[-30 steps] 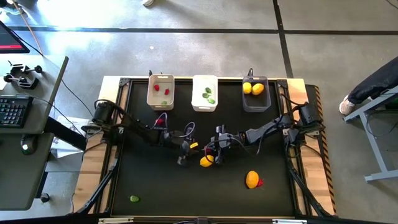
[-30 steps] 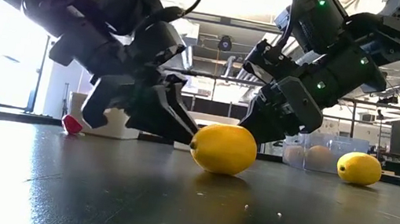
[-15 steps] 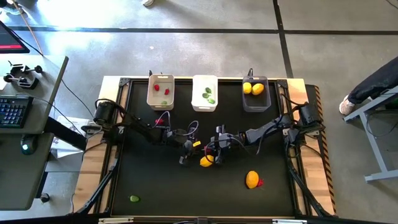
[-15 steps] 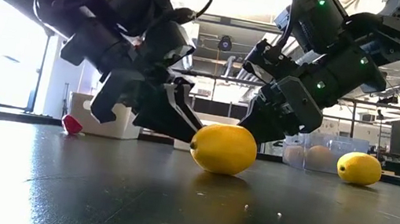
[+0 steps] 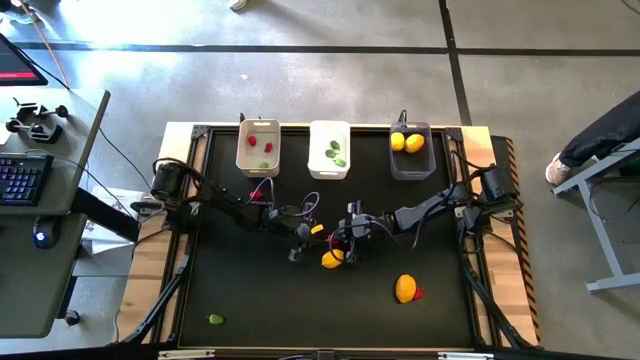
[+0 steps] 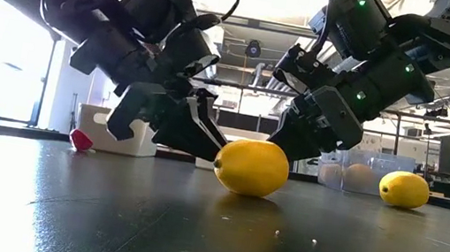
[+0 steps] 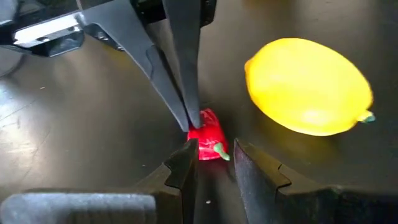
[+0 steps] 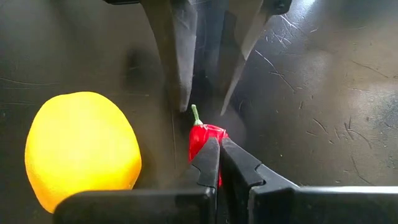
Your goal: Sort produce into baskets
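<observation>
Mid-table, right gripper (image 8: 219, 163) clamped on red pepper (image 8: 205, 138) just beside lemon (image 5: 331, 260), left gripper (image 7: 211, 163) jaws released on either side of the same pepper, facing the right, its tips off the table

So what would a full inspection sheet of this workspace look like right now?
Surface: black table.
Job's things: red pieces in beige bin, green pieces in white bin, lemons in grey bin. Loose on the table: yellow lemon, orange lemon with a red piece beside it, a green piece, a pepper.
Clutter: nothing seen.
Hands: right hand shut on pepper; left hand open around it.
Cables: wires looped on both arms.
Surroundings: desk with keyboard; a person's leg.
</observation>
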`<action>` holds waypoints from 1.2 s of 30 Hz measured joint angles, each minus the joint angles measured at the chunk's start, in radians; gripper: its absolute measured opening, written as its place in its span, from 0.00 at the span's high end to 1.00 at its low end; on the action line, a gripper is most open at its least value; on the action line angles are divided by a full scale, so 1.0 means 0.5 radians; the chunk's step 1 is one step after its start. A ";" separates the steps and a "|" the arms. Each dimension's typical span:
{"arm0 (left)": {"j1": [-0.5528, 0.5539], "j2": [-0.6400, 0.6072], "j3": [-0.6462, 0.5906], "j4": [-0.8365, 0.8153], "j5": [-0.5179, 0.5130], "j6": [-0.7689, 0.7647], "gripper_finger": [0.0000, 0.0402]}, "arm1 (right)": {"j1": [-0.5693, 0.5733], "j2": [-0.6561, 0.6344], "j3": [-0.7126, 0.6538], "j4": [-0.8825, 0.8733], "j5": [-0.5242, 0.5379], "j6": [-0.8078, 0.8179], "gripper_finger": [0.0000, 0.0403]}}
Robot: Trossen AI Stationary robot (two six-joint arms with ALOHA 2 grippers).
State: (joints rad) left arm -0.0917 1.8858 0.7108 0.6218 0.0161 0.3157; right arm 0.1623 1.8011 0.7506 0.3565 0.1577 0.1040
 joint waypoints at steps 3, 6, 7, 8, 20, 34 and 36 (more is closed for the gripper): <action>0.000 0.033 0.000 0.013 0.002 0.001 0.78 | 0.000 0.000 0.000 0.000 0.000 0.000 1.00; 0.000 0.085 0.016 0.017 0.002 0.000 0.78 | 0.000 0.000 0.000 0.000 0.000 0.000 1.00; 0.000 0.100 0.025 0.020 0.001 0.000 0.79 | 0.000 0.000 0.000 0.000 0.000 0.000 1.00; -0.005 0.107 0.031 0.016 0.001 0.000 0.80 | 0.000 0.000 0.000 0.000 0.000 0.000 1.00; -0.011 0.101 0.054 0.020 -0.003 -0.068 0.99 | 0.001 -0.002 0.001 -0.007 0.002 0.000 1.00; 0.006 0.036 0.043 0.043 -0.054 0.022 1.00 | 0.004 -0.003 0.002 -0.010 0.034 0.060 0.88; 0.021 -0.010 0.006 0.030 -0.057 0.021 1.00 | 0.018 -0.013 0.002 -0.026 0.129 0.060 0.81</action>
State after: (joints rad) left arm -0.0814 1.8806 0.7140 0.6367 -0.0125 0.3262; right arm 0.1715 1.7946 0.7513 0.3436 0.2224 0.1337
